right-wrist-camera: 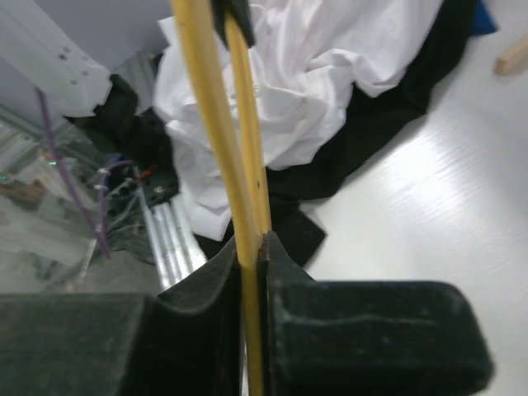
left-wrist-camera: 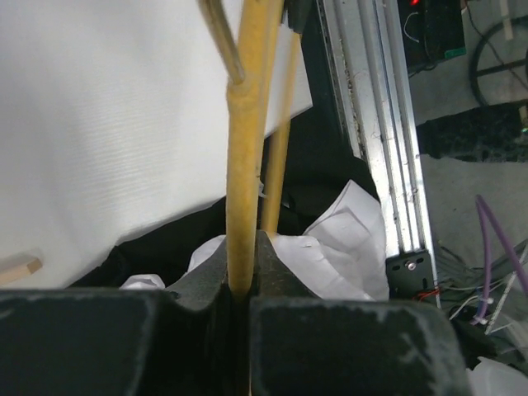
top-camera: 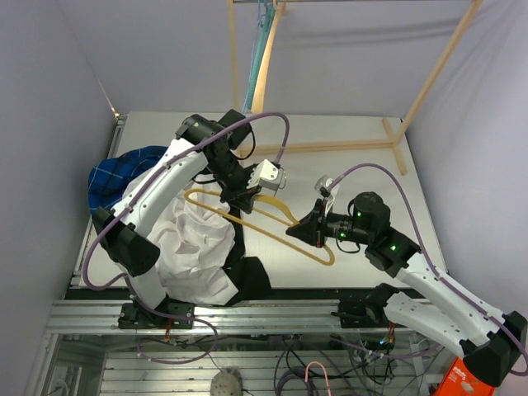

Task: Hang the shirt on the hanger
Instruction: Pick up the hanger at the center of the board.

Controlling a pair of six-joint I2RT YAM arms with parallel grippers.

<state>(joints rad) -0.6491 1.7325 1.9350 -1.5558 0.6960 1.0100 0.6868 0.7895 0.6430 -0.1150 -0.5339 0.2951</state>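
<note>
Two yellow bars of the hanger (right-wrist-camera: 216,124) run straight up out of each wrist view, so I have it gripped at both ends and lifted off the table (top-camera: 355,165). It lies roughly level and slanted, with one end nearer the left arm and farther back and the other end nearer the right arm and closer to the bases.

The left gripper (left-wrist-camera: 241,285) is clenched on one bar, and its pads touch the bar on both sides. The right gripper (right-wrist-camera: 252,247) is also closed on a bar, which sits pinched in the slit between its two pads. I cannot tell from these views where the hook sits.

The shirt (top-camera: 198,239) is not on the hanger. It lies crumpled in a white heap below the hanger's left end, reaching toward the near edge of the table, and the left arm crosses over it. In the top view the hanger's left corner overlaps the top of the heap, but I cannot tell whether they touch.

A black garment (top-camera: 252,280) lies under and around the shirt, spreading out from below the hanger toward the front rail. A blue plaid shirt (top-camera: 120,177) is bunched on the far side of the white heap from the hanger, against the left wall.

Well behind the hanger stands a wooden rack (top-camera: 445,58) with its foot resting on the table, and a teal hanger (top-camera: 262,49) hangs from its top rail.
</note>
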